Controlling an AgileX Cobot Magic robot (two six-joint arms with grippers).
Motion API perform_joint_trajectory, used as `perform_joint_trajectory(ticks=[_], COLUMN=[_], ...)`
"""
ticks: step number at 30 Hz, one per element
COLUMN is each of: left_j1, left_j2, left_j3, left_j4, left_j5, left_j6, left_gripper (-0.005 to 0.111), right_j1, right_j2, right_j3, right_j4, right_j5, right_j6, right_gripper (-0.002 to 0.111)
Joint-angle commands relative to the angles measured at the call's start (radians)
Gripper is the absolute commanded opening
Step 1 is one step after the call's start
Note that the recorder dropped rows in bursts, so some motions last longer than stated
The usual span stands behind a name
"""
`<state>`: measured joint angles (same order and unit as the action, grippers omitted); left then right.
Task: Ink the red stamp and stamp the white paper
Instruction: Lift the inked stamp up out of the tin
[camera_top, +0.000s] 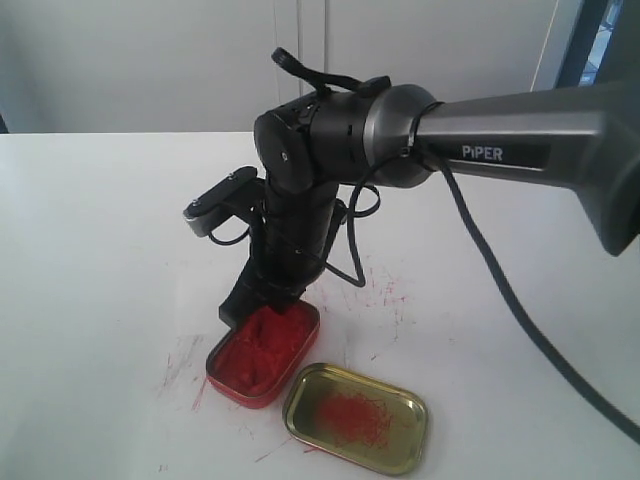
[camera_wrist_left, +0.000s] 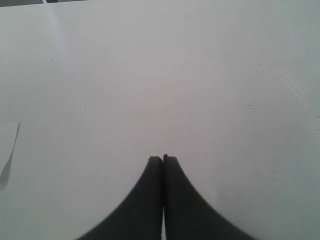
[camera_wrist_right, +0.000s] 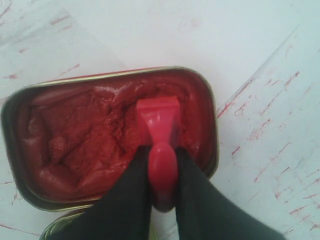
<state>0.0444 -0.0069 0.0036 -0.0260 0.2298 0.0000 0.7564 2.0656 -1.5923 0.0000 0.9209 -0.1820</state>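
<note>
Jaws of the left gripper (camera_wrist_left: 163, 158) are pressed together with nothing between them, over bare white table (camera_wrist_left: 150, 75). Further right, the right gripper (camera_wrist_right: 162, 150) reaches down into the open ink tin (camera_top: 225, 383), clamped on the handle of the red stamp (camera_wrist_right: 159, 112), whose flat base is pushed into the red ink at the tin's far end. Just right of the tin lies the gold lid (camera_top: 400, 425), red smears inside, and the paper (camera_top: 388, 290), scratched with red, shows beside them.
</note>
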Motion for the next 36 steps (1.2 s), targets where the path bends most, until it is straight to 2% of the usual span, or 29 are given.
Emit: perform_joint_trajectory(ticks=[1,14,26,36], left_j1=[0.002,0.002,0.002,0.002], left_j2=[0.007,0.007,0.007,0.007], left_j3=[-0.004,-0.004,-0.004,-0.004], left_j4=[0.001,0.001,0.001,0.001], left_j5=[0.002,0.002,0.002,0.002], left_j6=[0.0,0.0,0.0,0.0], left_gripper=[0.0,0.0,0.0,0.0], right_j1=[0.0,0.0,0.0,0.0], right_j2=[-0.017,0.001,0.158,0.262], right_j3=[-0.057,-0.217,-0.423,-0.533], right_j4=[0.0,0.0,0.0,0.0], right_j5=[-0.006,0.027,0.187,0.244], right_j6=[0.012,0.034,0.034,0.034], right_gripper=[0.0,0.0,0.0,0.0])
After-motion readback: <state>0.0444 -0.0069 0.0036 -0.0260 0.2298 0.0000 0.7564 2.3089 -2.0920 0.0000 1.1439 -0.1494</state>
